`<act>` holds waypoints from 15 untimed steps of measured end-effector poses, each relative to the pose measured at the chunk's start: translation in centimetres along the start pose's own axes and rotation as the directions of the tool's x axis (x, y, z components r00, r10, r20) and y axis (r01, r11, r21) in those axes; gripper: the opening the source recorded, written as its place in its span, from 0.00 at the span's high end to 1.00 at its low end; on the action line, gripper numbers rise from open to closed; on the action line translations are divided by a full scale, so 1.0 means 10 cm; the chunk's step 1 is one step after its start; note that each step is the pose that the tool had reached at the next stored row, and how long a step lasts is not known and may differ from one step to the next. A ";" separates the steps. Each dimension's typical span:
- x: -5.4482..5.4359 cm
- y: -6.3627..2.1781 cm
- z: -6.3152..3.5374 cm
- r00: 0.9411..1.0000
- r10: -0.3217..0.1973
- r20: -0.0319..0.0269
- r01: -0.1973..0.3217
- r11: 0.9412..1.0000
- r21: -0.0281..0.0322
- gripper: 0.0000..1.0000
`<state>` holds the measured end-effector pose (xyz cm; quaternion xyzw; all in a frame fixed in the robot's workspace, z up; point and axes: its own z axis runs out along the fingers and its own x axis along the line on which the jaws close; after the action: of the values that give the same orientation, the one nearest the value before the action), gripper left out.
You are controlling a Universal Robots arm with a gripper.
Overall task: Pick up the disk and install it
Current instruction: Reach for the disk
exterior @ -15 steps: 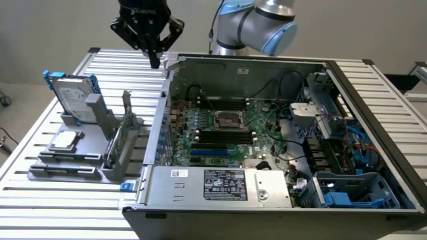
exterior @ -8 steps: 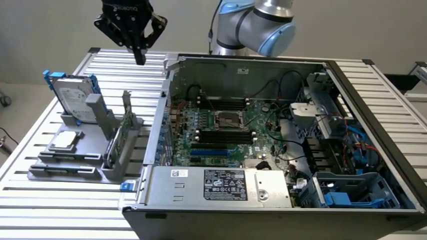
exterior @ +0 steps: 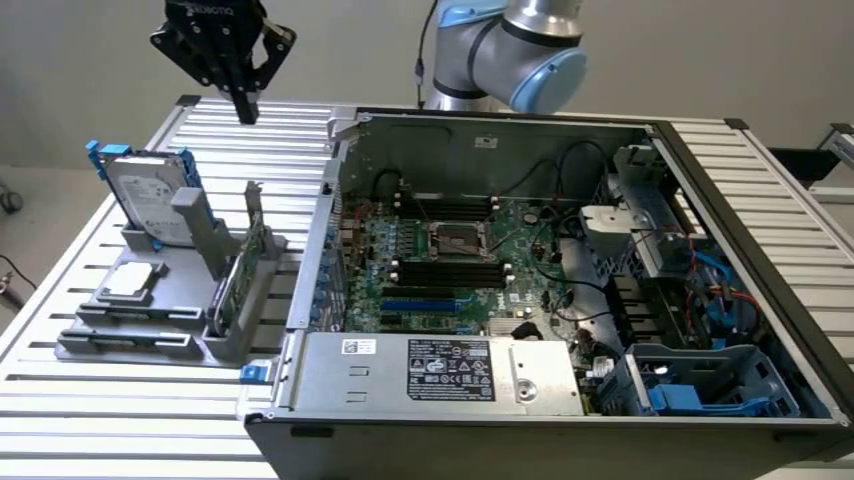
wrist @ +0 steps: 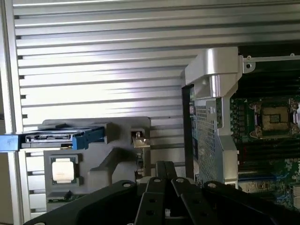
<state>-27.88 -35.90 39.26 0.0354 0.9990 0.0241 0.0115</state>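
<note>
Closest to the exterior camera, the open computer case [exterior: 534, 300] spreads from the centre out to four o'clock, its motherboard bared. The white and black labels on its power supply [exterior: 441, 372] carry print too small to read. Underneath runs a slatted aluminium table [exterior: 120, 420], with a plain pale wall behind. At twelve o'clock stands the robot arm [exterior: 514, 50], grey with blue caps. At nine o'clock a grey holder [exterior: 147, 318] props the disk [exterior: 144, 195] upright, with blue rails on its edges and a white label that cannot be read. Up at eleven o'clock hangs the gripper [exterior: 246, 112], marked ROBOTIQ, its fingers pressed together on nothing, well clear of the disk. A small square chip [exterior: 130, 280] lies in the holder.
</note>
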 end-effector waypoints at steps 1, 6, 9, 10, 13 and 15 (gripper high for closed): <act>0.05 0.005 -0.001 1.000 0.000 0.000 0.000 1.000 0.000 0.89; 0.27 0.023 -0.004 1.000 0.000 0.000 0.000 1.000 0.000 0.89; 0.41 0.033 -0.005 1.000 0.000 0.000 0.000 1.000 0.000 0.89; 0.46 0.036 -0.006 1.000 0.000 0.000 0.000 1.000 0.000 0.89; 0.59 0.046 -0.009 1.000 0.000 0.000 0.000 1.000 0.000 0.89; 0.69 0.053 -0.010 1.000 0.000 0.000 0.000 1.000 0.000 0.89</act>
<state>-34.70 -34.89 39.24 0.0354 0.9990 0.0241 0.0115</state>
